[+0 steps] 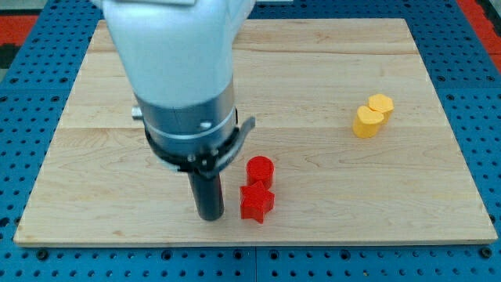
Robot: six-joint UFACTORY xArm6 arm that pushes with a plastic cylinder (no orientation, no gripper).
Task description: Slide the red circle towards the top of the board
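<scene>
Red circle sits low on the tabletop, touching the red star just below it. My tip rests just left of the star. No pincer exists here. Two yellow blocks touch at the view's right.

The robot's 1 arm comes down from the worktop's top-left area as a pale housing with a dark clamp ring beneath it, ending in a straight, upright dark rod whose tip rests on the board near its bottom edge, left of centre.
</scene>
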